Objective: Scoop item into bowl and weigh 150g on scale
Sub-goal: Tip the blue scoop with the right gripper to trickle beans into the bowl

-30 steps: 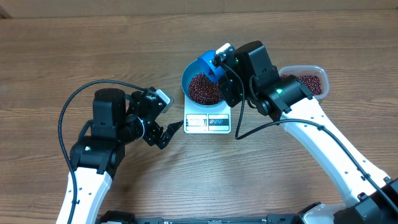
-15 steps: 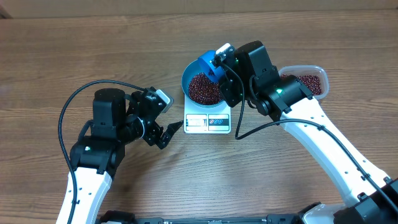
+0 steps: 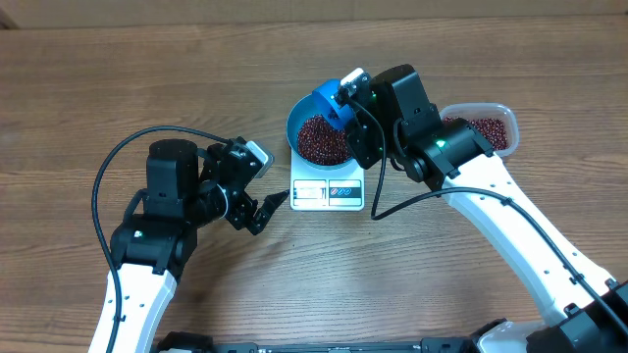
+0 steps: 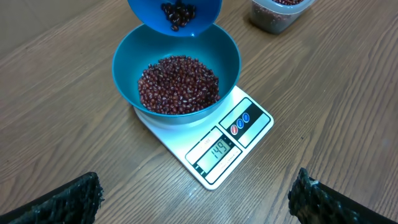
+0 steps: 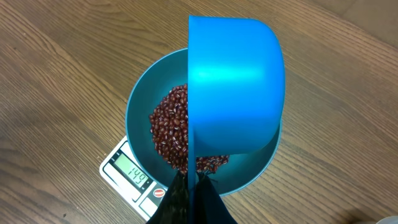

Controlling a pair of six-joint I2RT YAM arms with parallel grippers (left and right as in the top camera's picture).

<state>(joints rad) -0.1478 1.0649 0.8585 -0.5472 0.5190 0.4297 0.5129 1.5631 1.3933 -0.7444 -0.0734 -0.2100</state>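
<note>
Right gripper (image 5: 193,198) is clamping shut on the blue scoop (image 5: 236,87), tipping it over the bowl (image 4: 124,68) so beans (image 4: 178,84) can trickle in. Bowl is sitting on the scale (image 4: 252,118), mid-counter (image 3: 98,78), holding a maroon heap. The display (image 4: 217,151) is reading 149, likely 1 short. Clear tub (image 3: 486,127) toward the right edge is holding spare beans. Left gripper (image 4: 194,202) is hanging wide open, empty, facing the display.

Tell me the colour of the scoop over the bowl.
Bright blue scoop, set against the teal bowl; clearest in the right wrist view.
</note>
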